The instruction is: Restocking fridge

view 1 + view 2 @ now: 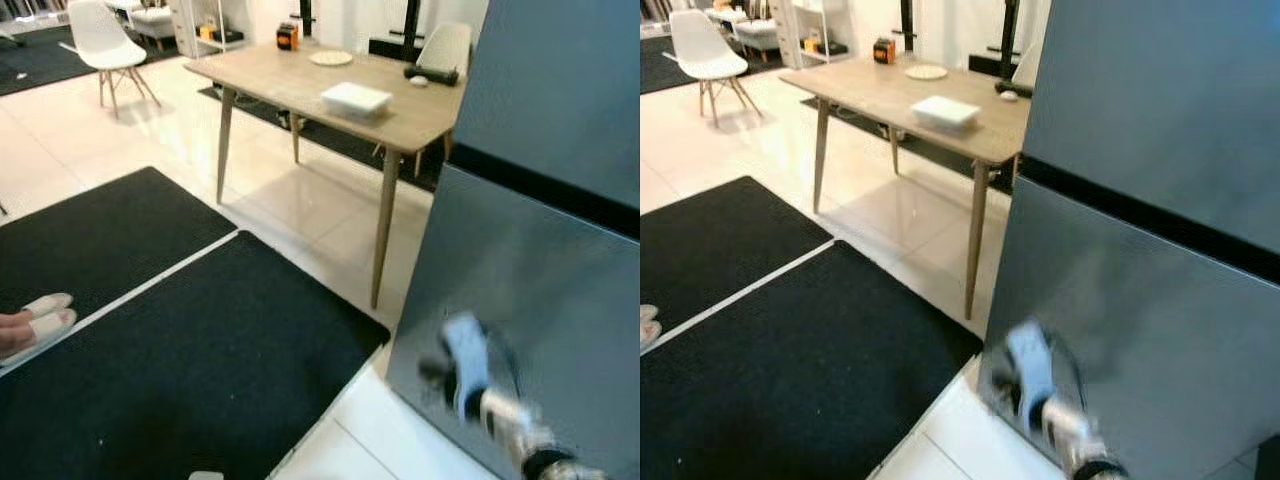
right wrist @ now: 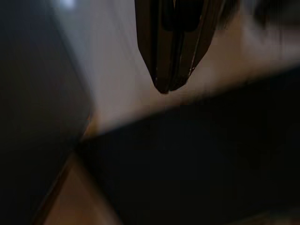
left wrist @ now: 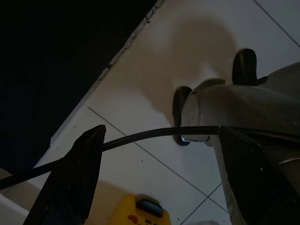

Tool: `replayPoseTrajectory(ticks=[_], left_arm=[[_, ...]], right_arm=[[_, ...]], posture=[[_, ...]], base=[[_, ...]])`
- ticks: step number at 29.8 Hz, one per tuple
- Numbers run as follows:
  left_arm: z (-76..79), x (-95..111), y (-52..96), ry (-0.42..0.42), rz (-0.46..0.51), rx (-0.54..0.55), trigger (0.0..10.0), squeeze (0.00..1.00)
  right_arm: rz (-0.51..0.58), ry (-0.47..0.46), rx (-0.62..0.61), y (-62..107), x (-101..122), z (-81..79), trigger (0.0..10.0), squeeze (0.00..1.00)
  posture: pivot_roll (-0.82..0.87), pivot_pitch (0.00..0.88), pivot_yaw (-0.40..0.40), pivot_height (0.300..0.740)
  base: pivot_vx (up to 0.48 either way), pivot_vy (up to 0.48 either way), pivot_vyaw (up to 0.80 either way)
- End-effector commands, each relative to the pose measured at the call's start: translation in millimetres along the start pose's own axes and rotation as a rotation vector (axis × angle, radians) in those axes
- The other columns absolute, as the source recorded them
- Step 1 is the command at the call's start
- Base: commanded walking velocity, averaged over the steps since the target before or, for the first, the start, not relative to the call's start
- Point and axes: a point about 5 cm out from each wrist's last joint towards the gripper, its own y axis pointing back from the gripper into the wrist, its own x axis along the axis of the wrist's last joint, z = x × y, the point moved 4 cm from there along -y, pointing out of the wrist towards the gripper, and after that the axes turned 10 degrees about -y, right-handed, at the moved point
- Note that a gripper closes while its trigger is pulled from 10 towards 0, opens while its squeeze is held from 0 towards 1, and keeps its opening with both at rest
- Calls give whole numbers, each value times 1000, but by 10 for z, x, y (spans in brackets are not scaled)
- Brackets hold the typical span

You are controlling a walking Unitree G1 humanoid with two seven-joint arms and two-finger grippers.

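The grey steel fridge (image 1: 545, 150) stands at the right with both doors closed; a black seam divides the upper door from the lower door (image 1: 520, 320). My right arm is raised in front of the lower door, blurred, near its left edge. The right gripper (image 2: 166, 86) has its fingers pressed together and is shut on nothing. In the left wrist view, my left gripper (image 3: 161, 183) hangs open above the white floor tiles beside my own leg (image 3: 234, 103). A black cable (image 3: 154, 133) runs across between its fingers.
A wooden table (image 1: 300, 75) left of the fridge holds a white box (image 1: 355, 98), a plate (image 1: 330, 58) and an orange item (image 1: 288, 36). Black mats (image 1: 190, 360) cover the floor. A person's slippered foot (image 1: 35, 320) shows at the left edge. A white chair (image 1: 105, 40) stands far left.
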Motion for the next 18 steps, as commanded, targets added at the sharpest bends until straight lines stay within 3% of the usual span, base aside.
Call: replayPoseTrajectory(ticks=[1, 4, 7, 11, 18], left_arm=[[90, -40, -3, 6, -8, -25, 10000, 0], [76, -27, -5, -5, -8, -22, 10000, 0], [67, -20, -6, -8, -7, -19, 10000, 0], [51, 1, -10, -18, -6, -19, 10000, 0], [65, 10, -17, -22, -9, -21, 10000, 0]], right_arm=[[-95, 2, -19, 60, -241, 28, 10000, 0], [-253, -106, -136, 301, -832, 125, 10000, 0], [-292, -129, -155, 371, -964, 139, 10000, 0], [-437, -134, -157, 578, -1367, 84, 10000, 0], [-500, -135, -149, 662, -1531, 32, 10000, 0]], posture=[[-52, 0, -33, 740], [-53, 0, -30, 740], [-51, 0, -29, 740], [-61, 0, -24, 740], [-61, 0, -24, 740]], base=[[0, 0, 0], [0, 0, 0], [0, 0, 0], [0, 0, 800], [0, 0, 800]])
